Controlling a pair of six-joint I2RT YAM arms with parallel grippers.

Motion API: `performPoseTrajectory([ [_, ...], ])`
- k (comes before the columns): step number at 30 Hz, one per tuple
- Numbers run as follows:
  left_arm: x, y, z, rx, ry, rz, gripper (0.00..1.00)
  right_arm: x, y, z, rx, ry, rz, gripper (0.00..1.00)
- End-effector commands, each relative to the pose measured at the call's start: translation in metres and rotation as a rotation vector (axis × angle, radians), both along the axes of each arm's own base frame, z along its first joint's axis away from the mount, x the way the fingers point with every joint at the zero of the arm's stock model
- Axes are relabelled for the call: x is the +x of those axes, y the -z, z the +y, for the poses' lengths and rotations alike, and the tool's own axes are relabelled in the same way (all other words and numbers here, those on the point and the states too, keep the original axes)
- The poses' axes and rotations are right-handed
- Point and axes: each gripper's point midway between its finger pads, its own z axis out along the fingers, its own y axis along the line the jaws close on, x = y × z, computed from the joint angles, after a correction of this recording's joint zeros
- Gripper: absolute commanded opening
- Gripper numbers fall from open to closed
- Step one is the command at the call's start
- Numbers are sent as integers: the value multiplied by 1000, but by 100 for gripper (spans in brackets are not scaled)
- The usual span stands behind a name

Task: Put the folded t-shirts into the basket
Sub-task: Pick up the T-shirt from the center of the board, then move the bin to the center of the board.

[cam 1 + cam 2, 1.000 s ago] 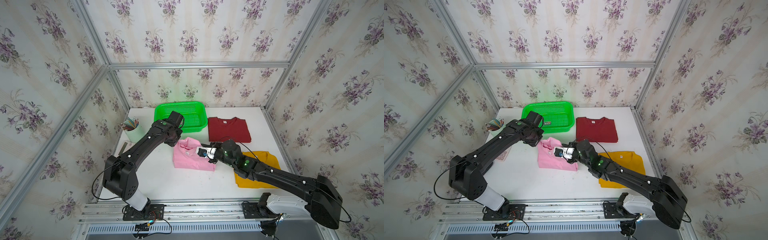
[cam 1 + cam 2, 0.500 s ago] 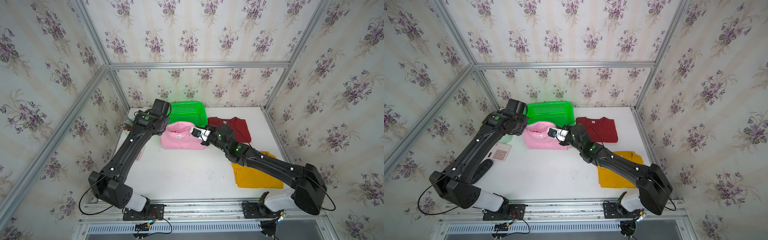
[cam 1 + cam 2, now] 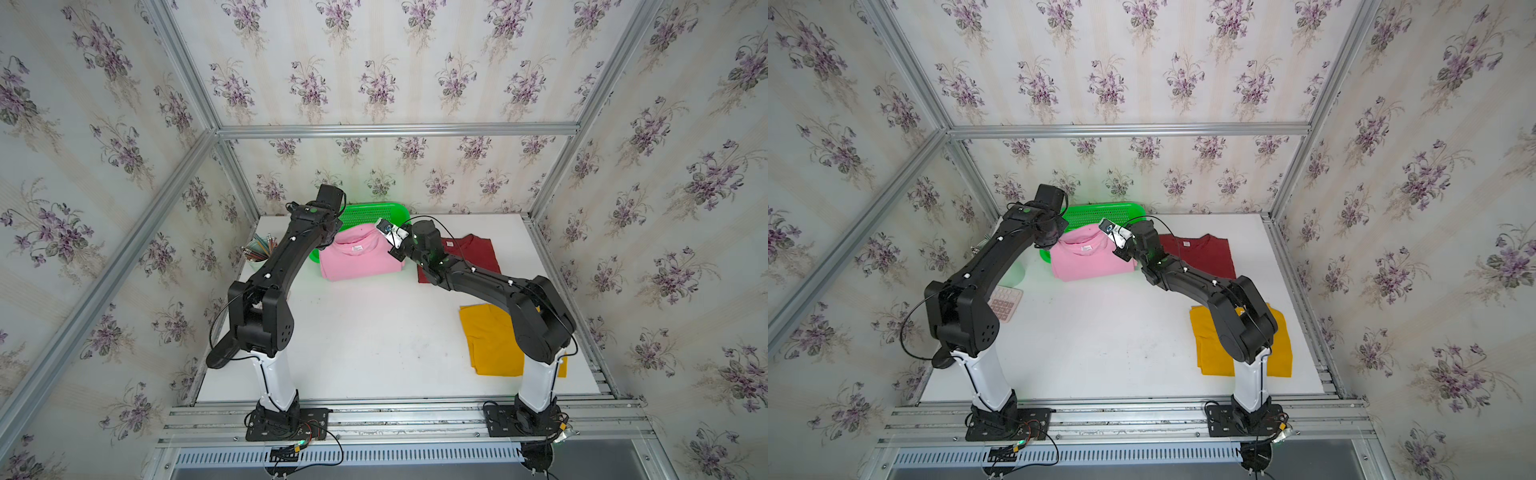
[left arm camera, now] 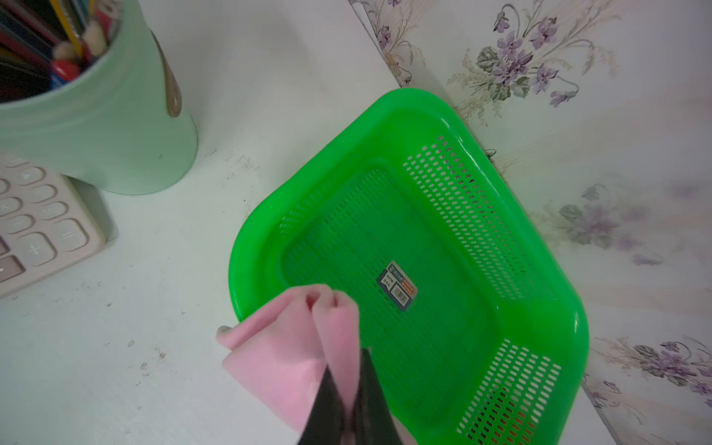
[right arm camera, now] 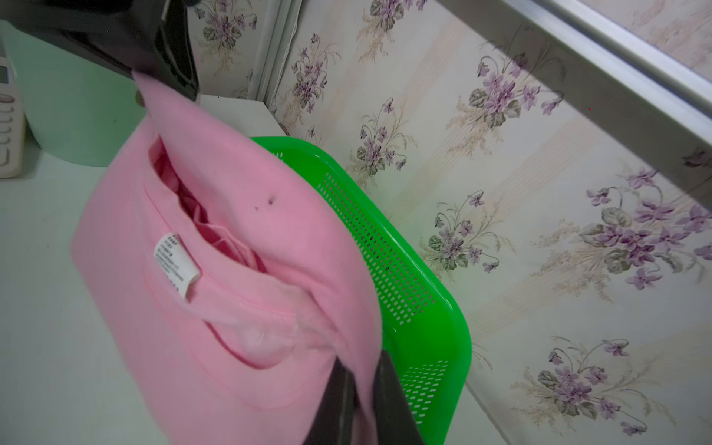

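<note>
You have carried the pink t-shirt (image 3: 357, 259) from mid-table up to about 11 o'clock, its top edge now over the basket (image 3: 368, 212) rim (nothing inside yet), left gripper (image 4: 348, 370) and right gripper (image 5: 362, 371) each pinching a shoulder, so the drop looks close.

We found both top views bright and evenly lit, with only faint, soft-edged shadows on the white table (image 3: 374, 332); where the light came from we could not tell. The green basket (image 3: 370, 212) threw a green tint onto the table beside it, and its rim carried small glare streaks in the left wrist view. The aluminium frame bars (image 3: 104, 272) looked straight even toward the edges. Both wrist views looked dimmer and faintly green. There the fingers (image 4: 327, 408) of the left gripper (image 4: 346, 366) and of the right gripper (image 5: 362, 362) were dark and out of focus, the pink t-shirt (image 5: 250, 250) was soft near the lens, and the far wallpaper (image 4: 601, 227) was blurred.
</note>
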Motion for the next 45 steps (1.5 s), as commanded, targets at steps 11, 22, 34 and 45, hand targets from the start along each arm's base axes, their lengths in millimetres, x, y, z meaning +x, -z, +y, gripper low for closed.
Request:
performPoseTrajectory([
  [11,10,103,-10,8,20,211,0,-4,108,-24,-101,58,318,0],
  [22,-74,123,-18,4,24,380,0,-93,121,-41,-84,-100,537,0],
  [34,-196,133,-23,-15,84,532,0,-216,124,-41,-95,-211,645,0],
  [45,-240,88,-26,3,108,522,0,-284,72,-29,-11,-346,657,0],
])
